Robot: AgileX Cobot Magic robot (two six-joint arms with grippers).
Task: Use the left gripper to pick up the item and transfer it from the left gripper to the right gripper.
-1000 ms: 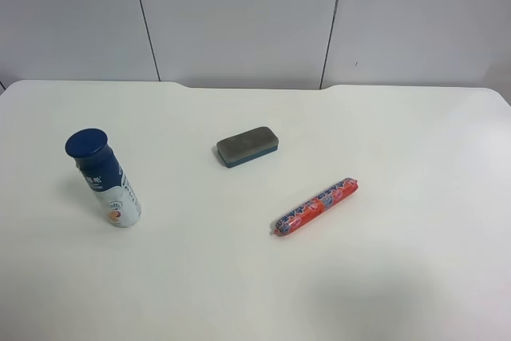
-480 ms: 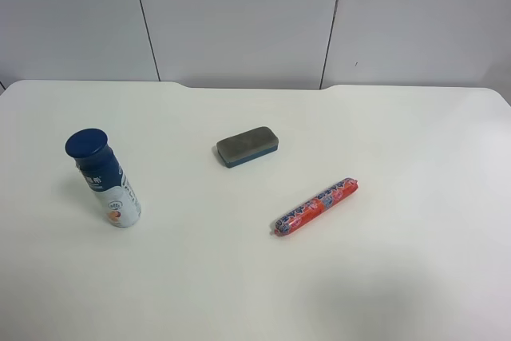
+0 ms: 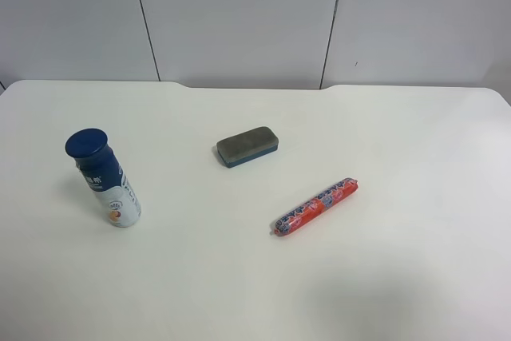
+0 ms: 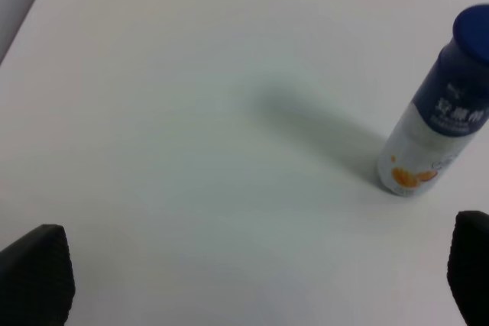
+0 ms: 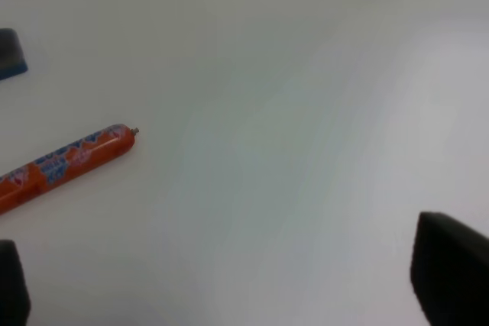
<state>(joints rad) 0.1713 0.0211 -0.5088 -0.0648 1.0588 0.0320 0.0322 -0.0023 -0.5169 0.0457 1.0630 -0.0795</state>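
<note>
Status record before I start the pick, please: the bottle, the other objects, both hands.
bottle: standing on its base on the table, blue cap on, not held
eraser: lying flat, apart from the bottle
sausage stick: lying flat, apart from the eraser
left hand: open, empty, bottle ahead and off to one side, no contact
right hand: open, empty, over bare table near the sausage stick
arms in the high view: not in view
pick and handover: not yet begun
</note>
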